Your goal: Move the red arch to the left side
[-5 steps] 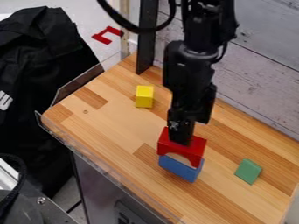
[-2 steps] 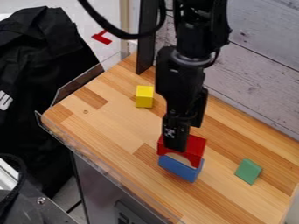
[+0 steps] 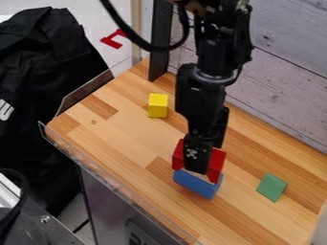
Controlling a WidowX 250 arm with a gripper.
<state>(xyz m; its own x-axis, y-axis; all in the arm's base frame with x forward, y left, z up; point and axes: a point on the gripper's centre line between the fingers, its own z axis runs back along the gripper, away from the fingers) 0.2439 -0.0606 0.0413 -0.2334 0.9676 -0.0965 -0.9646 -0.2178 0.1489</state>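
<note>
one red arch (image 3: 217, 161) sits beneath the gripper (image 3: 197, 167), whose grip i cannot tell.

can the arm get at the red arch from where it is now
Probably yes: the gripper hangs right at the red arch, with no other block seen between them. The blue block is directly under the arch and looks unlikely to hinder a grasp from above.

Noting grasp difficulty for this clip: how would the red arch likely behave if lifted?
The red arch looks like a rigid block, so it would probably keep its shape. Being small with a cut-out underneath, it is likely light. Its flat faces suggest it would slide rather than roll.
</note>
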